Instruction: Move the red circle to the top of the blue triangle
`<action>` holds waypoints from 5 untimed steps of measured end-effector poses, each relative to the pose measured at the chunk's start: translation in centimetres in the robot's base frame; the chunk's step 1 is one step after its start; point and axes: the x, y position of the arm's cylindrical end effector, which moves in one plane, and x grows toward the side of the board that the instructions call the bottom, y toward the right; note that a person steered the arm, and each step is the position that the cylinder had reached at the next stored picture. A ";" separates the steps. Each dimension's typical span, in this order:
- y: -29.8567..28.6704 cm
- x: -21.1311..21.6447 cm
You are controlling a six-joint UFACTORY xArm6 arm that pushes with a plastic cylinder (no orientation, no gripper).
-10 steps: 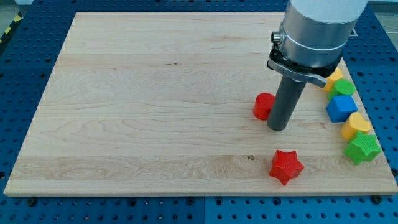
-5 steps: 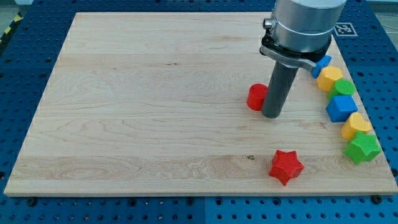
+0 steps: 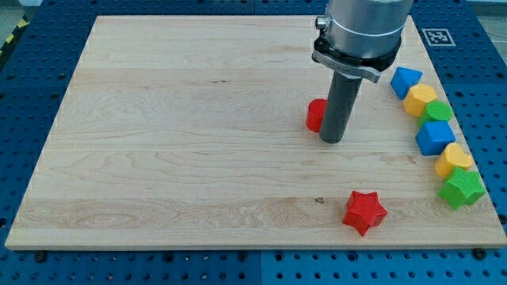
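Observation:
The red circle (image 3: 316,115) lies right of the board's middle, partly hidden behind the rod. My tip (image 3: 333,140) rests on the board against the circle's right side. The blue triangle (image 3: 405,81) lies near the board's right edge, up and to the right of the circle, at the top of a row of blocks.
Below the blue triangle, along the right edge, lie a yellow block (image 3: 420,100), a green block (image 3: 438,112), a blue cube (image 3: 435,137), a yellow block (image 3: 456,159) and a green star (image 3: 463,188). A red star (image 3: 364,211) lies near the bottom edge.
My tip has moved up and to the left, pushing the red circle the same way. The blue triangle, hidden behind the arm before, now shows.

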 end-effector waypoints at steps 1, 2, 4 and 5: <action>0.0 -1.7; -0.4 -1.8; -3.8 -2.5; -3.4 -3.1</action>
